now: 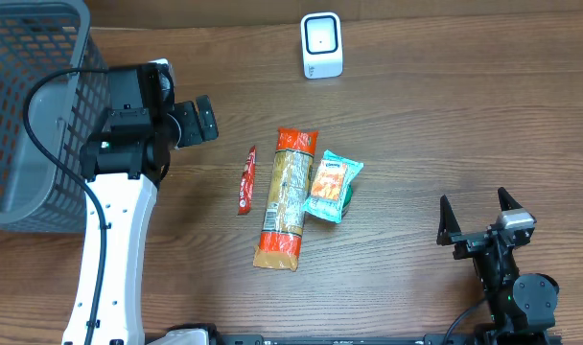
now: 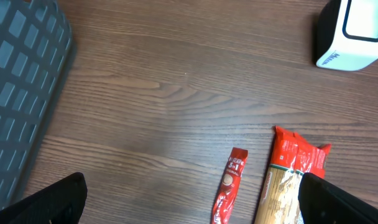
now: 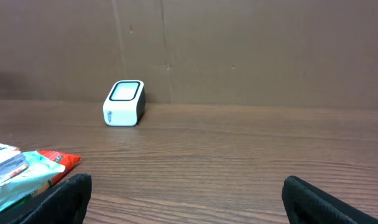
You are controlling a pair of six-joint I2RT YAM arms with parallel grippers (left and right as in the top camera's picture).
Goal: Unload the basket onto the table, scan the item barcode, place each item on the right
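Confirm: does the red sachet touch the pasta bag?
No, bare table shows between the red sachet and the pasta bag in the overhead view.

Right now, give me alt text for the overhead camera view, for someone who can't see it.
Three packaged items lie mid-table: a small red sachet, a long pasta pack and a teal snack packet against it. A white barcode scanner stands beyond them, a grey basket at left, the right pincer open at lower right.
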